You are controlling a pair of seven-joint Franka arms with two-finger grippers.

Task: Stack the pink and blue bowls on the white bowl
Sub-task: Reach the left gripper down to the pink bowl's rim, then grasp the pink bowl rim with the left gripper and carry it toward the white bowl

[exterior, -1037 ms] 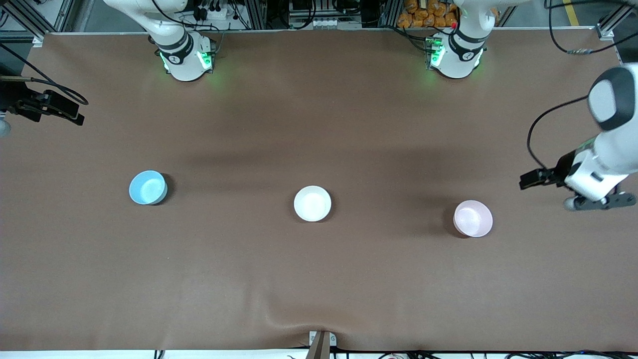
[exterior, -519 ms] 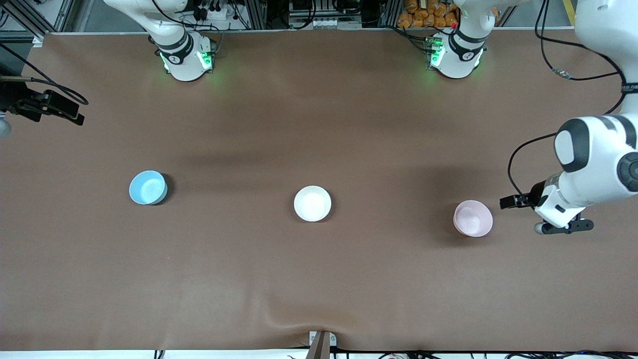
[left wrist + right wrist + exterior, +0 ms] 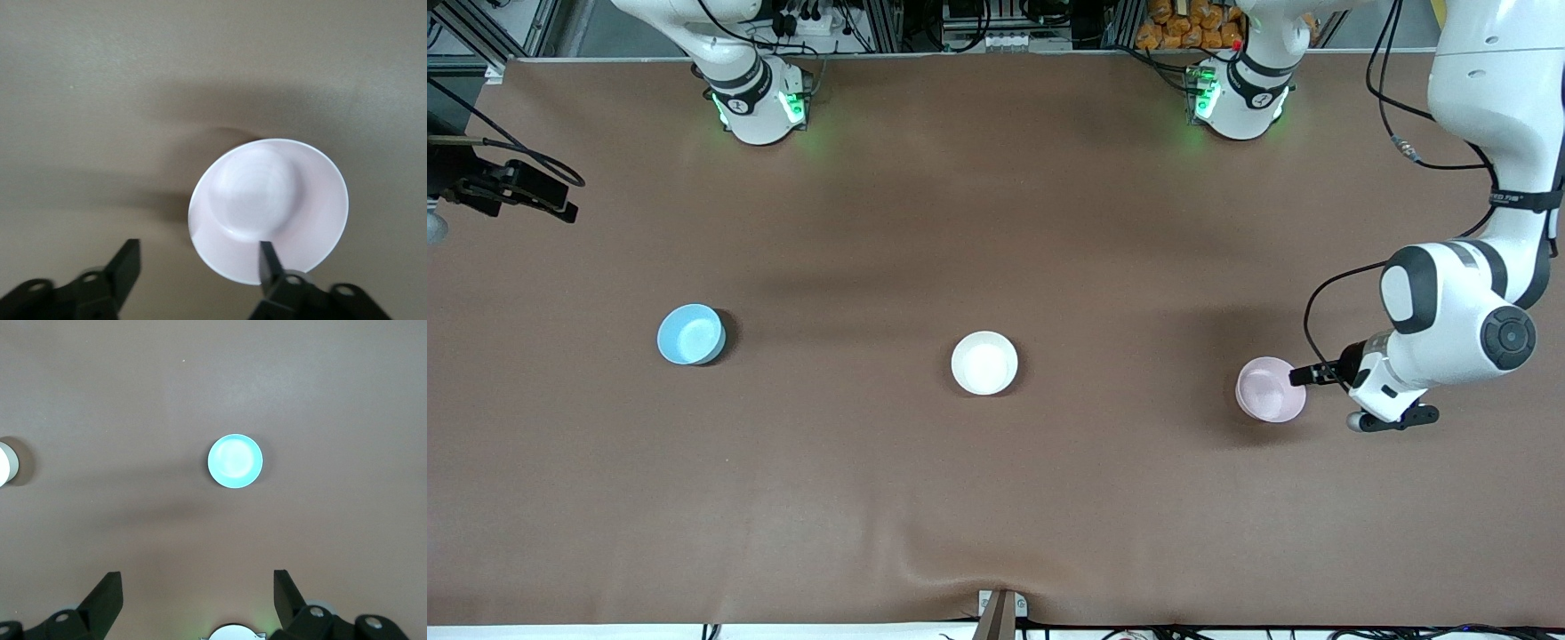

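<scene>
The pale pink bowl [image 3: 1269, 389] [image 3: 267, 207] stands upright toward the left arm's end of the table. My left gripper [image 3: 1305, 379] [image 3: 200, 247] is open above its rim on the side toward that end. One finger [image 3: 268, 257] is over the bowl's edge and the other [image 3: 130, 257] over bare table beside it. The white bowl [image 3: 984, 363] sits mid-table, and the sky blue bowl [image 3: 691, 334] [image 3: 235, 461] stands toward the right arm's end. My right gripper [image 3: 197, 583] hangs open high over the table, waiting, with the blue bowl far below.
A brown cloth [image 3: 996, 498] covers the table. The two arm bases [image 3: 758, 107] [image 3: 1240, 102] stand along the edge farthest from the front camera. A small bracket [image 3: 1000, 609] sits at the nearest edge. An edge of the white bowl [image 3: 5, 463] shows in the right wrist view.
The left arm has swung in from its end of the table and come down toward the pink bowl's rim. The bowls and the right arm have not moved.
</scene>
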